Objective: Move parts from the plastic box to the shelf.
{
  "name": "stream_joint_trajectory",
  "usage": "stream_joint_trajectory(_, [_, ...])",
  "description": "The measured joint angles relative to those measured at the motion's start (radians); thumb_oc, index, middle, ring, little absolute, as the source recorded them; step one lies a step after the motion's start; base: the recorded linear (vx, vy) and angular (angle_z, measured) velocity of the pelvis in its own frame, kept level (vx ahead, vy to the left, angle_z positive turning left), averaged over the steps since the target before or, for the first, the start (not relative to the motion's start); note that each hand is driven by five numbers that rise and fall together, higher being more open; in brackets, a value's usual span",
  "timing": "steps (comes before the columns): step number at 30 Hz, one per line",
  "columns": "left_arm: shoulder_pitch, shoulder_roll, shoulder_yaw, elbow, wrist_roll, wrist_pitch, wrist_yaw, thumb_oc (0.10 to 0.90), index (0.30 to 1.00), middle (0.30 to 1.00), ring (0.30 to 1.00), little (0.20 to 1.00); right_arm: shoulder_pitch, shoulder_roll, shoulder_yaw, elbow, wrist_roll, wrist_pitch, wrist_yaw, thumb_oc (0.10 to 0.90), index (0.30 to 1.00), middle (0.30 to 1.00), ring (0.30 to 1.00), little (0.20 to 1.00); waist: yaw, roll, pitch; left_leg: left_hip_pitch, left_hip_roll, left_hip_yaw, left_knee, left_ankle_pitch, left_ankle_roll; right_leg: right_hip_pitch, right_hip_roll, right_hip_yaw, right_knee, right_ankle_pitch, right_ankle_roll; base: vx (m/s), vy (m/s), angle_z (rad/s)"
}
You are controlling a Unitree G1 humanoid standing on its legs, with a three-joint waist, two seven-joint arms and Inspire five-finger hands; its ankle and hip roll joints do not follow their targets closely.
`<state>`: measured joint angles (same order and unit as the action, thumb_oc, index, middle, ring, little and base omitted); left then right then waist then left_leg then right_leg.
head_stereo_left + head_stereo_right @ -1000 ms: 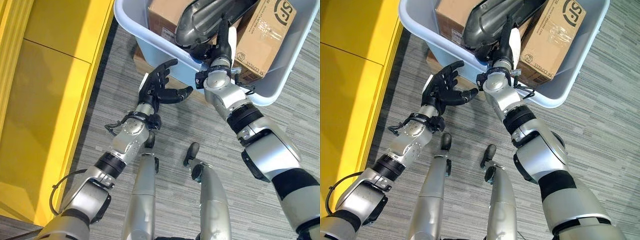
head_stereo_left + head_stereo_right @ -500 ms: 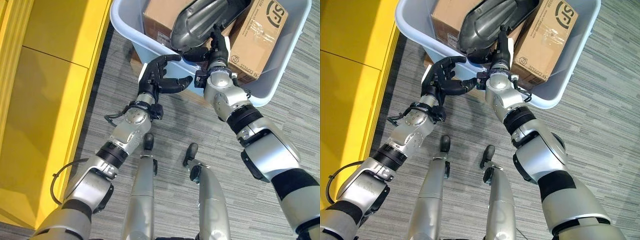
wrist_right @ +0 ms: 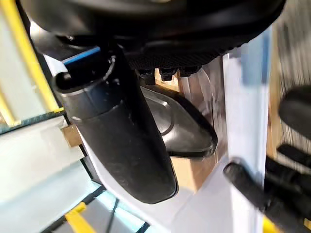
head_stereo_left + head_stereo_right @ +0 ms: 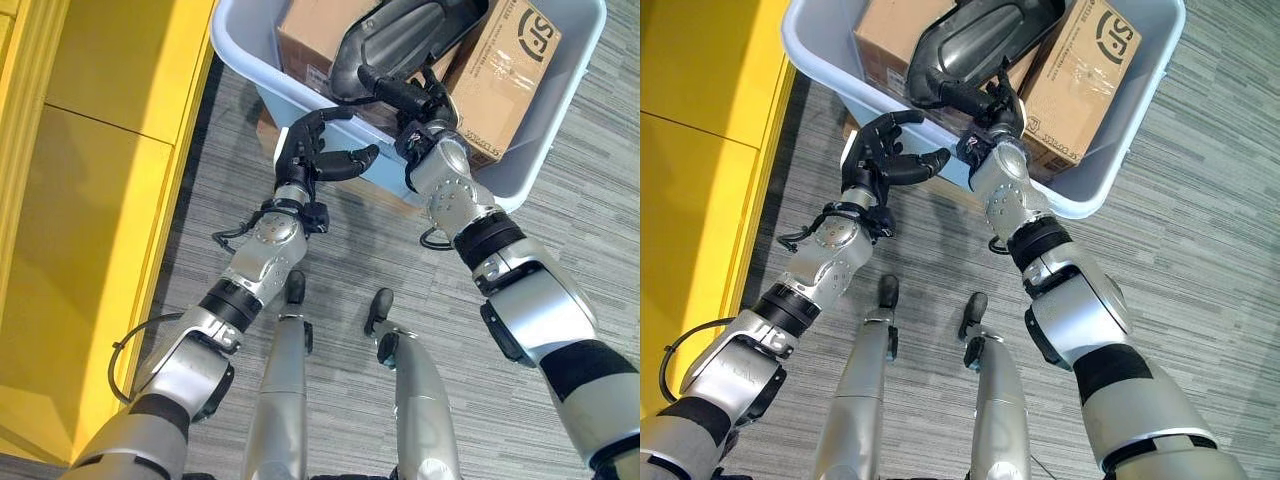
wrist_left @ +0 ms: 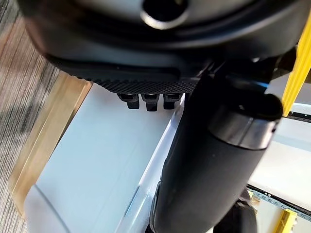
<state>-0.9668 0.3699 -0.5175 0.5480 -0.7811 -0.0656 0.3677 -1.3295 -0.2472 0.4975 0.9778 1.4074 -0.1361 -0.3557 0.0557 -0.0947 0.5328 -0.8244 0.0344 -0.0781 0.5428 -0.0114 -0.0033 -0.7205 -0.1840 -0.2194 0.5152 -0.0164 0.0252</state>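
pale blue plastic box [image 4: 560, 150] holding brown cardboard cartons [image 4: 505, 75], right hand [image 4: 400, 95] fingers spread loose against dark grey moulded part [image 4: 395, 40], left hand [image 4: 315, 155] open, empty, just outside the rim

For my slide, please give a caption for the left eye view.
Right hand reaches the dark part in the plastic box; left hand waits outside.

Seen from the head, looking steeply down along both arms to grey floor [image 4: 560, 215], with a pale plastic box [image 4: 575, 110] at the top. Two eye views nearly identical, offset slightly sideways, sharing box, cardboard cartons [image 4: 1085, 60] and dark moulded part [image 4: 970, 40]. Left wrist view very close, looking past the left hand [image 5: 214, 160] at the box's outer wall. Right wrist view equally close, looking past the right hand [image 3: 121, 131] over the rim at the dark part.
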Motion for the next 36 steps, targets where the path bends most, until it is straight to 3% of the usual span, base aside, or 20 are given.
stream_joint_trajectory(7, [0.000, -0.001, -0.021, 0.018, 0.000, 0.000, 0.019, 0.900, 1.000, 1.000, 1.000, 1.000, 0.056, 0.086, -0.003, -0.145, 0.087, -0.050, 0.043, 0.900, 1.000, 1.000, 1.000, 1.000, 0.000, -0.001, 0.000, 0.037, 0.000, 0.005, -0.023, 0.001, -0.001, 0.032, -0.001, 0.000, -0.016, 0.001, 0.001, 0.00, 0.010, 0.00])
stream_joint_trajectory(22, [0.000, -0.001, -0.046, 0.046, 0.000, 0.026, 0.021, 0.900, 1.000, 1.000, 1.000, 1.000, 0.096, 0.095, 0.000, -0.142, 0.064, -0.049, 0.037, 0.900, 1.000, 1.000, 1.000, 1.000, 0.004, -0.001, 0.000, 0.089, -0.007, -0.006, -0.037, 0.006, -0.006, 0.090, -0.004, -0.005, -0.026, -0.001, -0.001, 0.01, 0.001, 0.02])
stream_joint_trajectory(27, [0.000, -0.003, -0.050, 0.051, -0.003, 0.047, 0.020, 0.900, 1.000, 1.000, 1.000, 1.000, 0.103, 0.127, 0.013, -0.139, -0.106, -0.087, -0.057, 0.900, 1.000, 1.000, 1.000, 1.000, 0.003, -0.001, 0.000, 0.118, -0.005, -0.014, -0.046, 0.007, -0.010, 0.119, 0.000, -0.009, -0.032, -0.003, -0.002, 0.01, -0.062, 0.03])
stream_joint_trajectory(30, [0.000, -0.005, -0.050, 0.051, -0.002, 0.048, 0.016, 0.900, 1.000, 1.000, 1.000, 1.000, 0.105, 0.146, 0.048, -0.139, -0.393, -0.080, -0.154, 0.900, 1.000, 1.000, 1.000, 1.000, 0.004, -0.001, 0.000, 0.134, -0.002, -0.017, -0.052, 0.006, -0.008, 0.138, 0.004, -0.010, -0.042, -0.003, -0.001, -0.01, -0.049, 0.01])
stream_joint_trajectory(36, [-0.002, -0.006, -0.029, 0.050, -0.002, 0.065, -0.025, 0.900, 1.000, 1.000, 1.000, 1.000, 0.107, 0.110, 0.077, -0.125, -0.725, -0.055, -0.218, 0.900, 1.000, 1.000, 1.000, 1.000, 0.003, -0.005, 0.002, 0.172, 0.001, -0.014, -0.070, 0.013, -0.012, 0.173, 0.007, -0.010, -0.059, -0.001, 0.001, -0.01, -0.116, 0.00])
